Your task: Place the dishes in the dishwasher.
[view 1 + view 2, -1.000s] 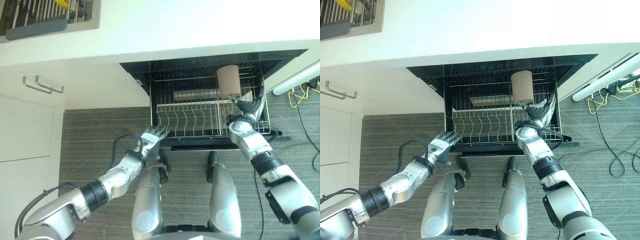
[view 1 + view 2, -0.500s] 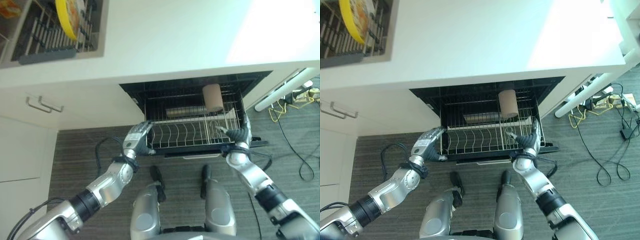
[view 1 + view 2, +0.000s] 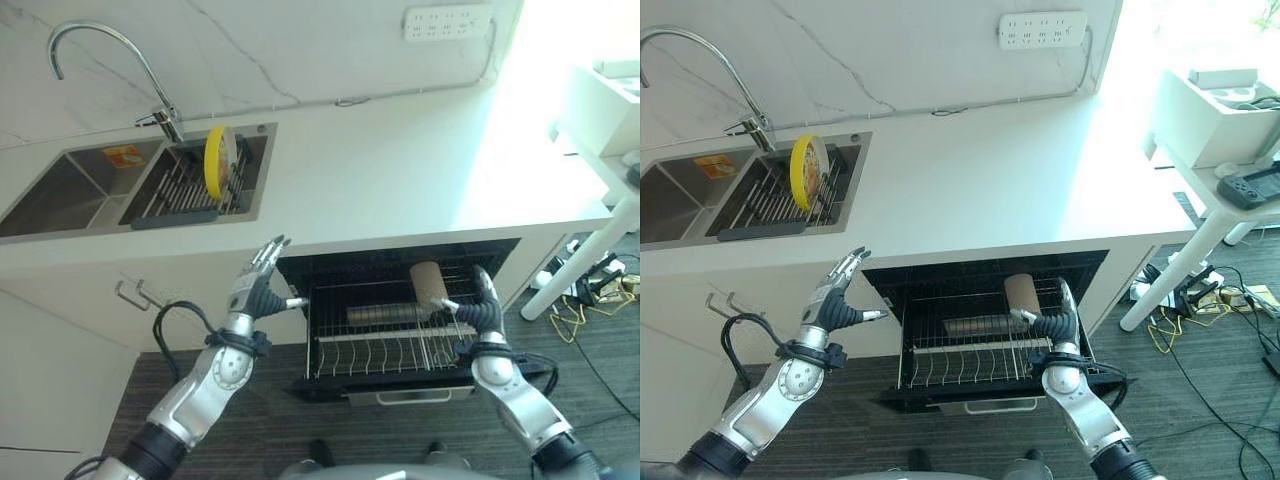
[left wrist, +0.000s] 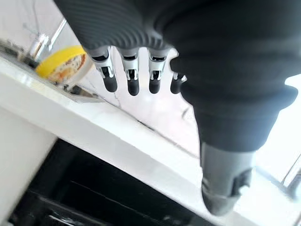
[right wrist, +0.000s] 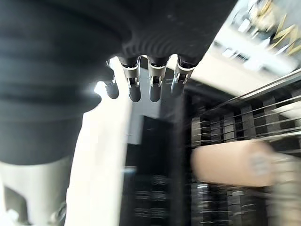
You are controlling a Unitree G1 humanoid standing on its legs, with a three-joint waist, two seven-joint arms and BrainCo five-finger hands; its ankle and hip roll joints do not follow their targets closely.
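A yellow plate (image 3: 215, 160) stands on edge in the dish rack (image 3: 180, 190) inside the sink, and also shows past my left hand's fingers (image 4: 131, 82). Below the counter the dishwasher drawer is pulled out, with its wire rack (image 3: 390, 350) holding a tan cup (image 3: 430, 283) and a silver cylinder (image 3: 385, 314). My left hand (image 3: 258, 290) is open, fingers straight, in front of the counter edge just left of the dishwasher. My right hand (image 3: 482, 306) is open beside the rack's right side, close to the tan cup (image 5: 230, 162), holding nothing.
A curved faucet (image 3: 100, 50) rises behind the sink basin (image 3: 60, 195). The white counter (image 3: 400, 170) runs right to a white side table (image 3: 1230, 150) with a controller (image 3: 1250, 185). Cables (image 3: 1200, 300) lie on the floor. A cabinet handle (image 3: 135, 295) sits left.
The camera has swung up, so the counter, sink and yellow plate now show. My left hand has risen from the rack's front left corner to the counter edge. My right hand stays by the rack's right side.
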